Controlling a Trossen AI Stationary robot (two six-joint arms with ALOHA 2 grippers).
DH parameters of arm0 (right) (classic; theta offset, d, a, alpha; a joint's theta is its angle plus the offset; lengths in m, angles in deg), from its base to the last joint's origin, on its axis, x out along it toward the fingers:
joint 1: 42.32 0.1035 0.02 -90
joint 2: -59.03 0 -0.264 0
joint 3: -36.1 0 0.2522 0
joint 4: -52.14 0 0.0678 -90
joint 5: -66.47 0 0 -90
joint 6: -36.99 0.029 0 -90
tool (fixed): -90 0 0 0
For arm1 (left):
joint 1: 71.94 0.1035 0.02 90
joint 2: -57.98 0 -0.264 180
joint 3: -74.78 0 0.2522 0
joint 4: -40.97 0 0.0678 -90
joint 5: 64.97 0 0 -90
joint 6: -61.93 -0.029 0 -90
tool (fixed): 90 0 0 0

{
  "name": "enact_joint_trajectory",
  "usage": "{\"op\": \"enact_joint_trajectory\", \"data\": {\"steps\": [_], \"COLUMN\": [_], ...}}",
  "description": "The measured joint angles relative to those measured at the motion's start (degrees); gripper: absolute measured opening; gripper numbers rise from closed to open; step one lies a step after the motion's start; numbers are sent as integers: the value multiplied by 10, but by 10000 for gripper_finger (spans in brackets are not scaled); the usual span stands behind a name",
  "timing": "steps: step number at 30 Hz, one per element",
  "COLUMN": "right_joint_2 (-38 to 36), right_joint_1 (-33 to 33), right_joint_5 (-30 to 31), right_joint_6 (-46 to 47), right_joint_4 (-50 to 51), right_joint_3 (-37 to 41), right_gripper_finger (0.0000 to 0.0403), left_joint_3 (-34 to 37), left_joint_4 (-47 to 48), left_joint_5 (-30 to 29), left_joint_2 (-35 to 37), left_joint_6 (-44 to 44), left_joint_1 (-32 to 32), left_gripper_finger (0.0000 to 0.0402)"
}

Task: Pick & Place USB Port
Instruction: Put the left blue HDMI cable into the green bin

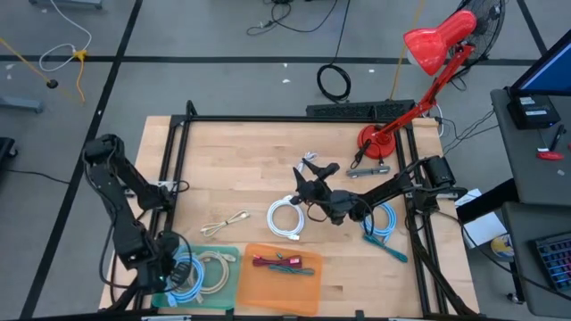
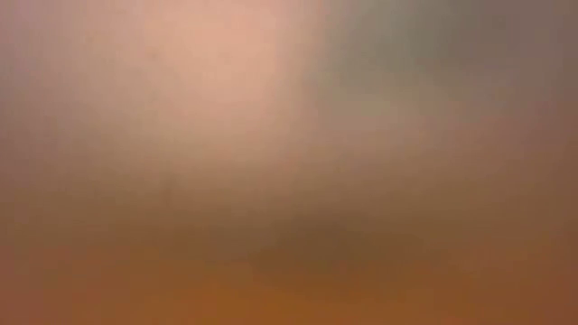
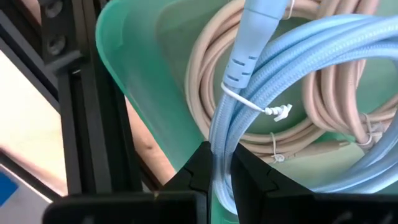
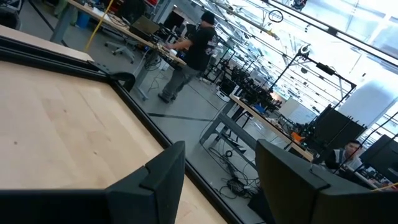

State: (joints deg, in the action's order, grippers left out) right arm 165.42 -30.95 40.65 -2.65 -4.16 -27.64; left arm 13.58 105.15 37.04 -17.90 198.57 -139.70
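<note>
Left gripper [image 3: 217, 171] is pinched onto the light blue braided cable coil [image 3: 292, 68], above the translucent green tray [image 3: 134, 74]. Right gripper [image 4: 217, 180] hangs mid-table with fingers spread, holding nothing.

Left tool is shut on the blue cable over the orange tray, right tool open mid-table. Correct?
Not quite: the tray is green, not orange. The high view and left wrist view show the left tool shut on the blue cable over it. The right tool is open mid-table.

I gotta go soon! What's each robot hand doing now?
Left gripper: closed on the light blue braided cable coil over the green tray.
Right gripper: open, holding nothing.
</note>
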Motion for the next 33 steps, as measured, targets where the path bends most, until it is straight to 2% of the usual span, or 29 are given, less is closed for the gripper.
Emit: {"op": "enact_joint_trajectory", "data": {"steps": [8, 13, 23, 29, 33], "right_joint_2": [0, 0, 0, 0, 0], "right_joint_1": [0, 0, 0, 0, 0], "right_joint_5": [0, 0, 0, 0, 0], "right_joint_6": [0, 0, 0, 0, 0], "right_joint_4": [0, 0, 0, 0, 0], "right_joint_3": [0, 0, 0, 0, 0], "right_gripper_finger": [187, 187, 187, 187, 187], "left_joint_3": [61, 67, 70, 72, 72], "left_joint_4": [-81, -72, -43, -52, -58], "left_joint_5": [38, 55, 52, 33, 27], "left_joint_2": [5, 9, 16, 17, 28], "left_joint_6": [-9, -4, 10, 11, 11], "left_joint_1": [8, 14, 17, 19, 19], "left_gripper_finger": [33, 33, 30, 112, 133]}}
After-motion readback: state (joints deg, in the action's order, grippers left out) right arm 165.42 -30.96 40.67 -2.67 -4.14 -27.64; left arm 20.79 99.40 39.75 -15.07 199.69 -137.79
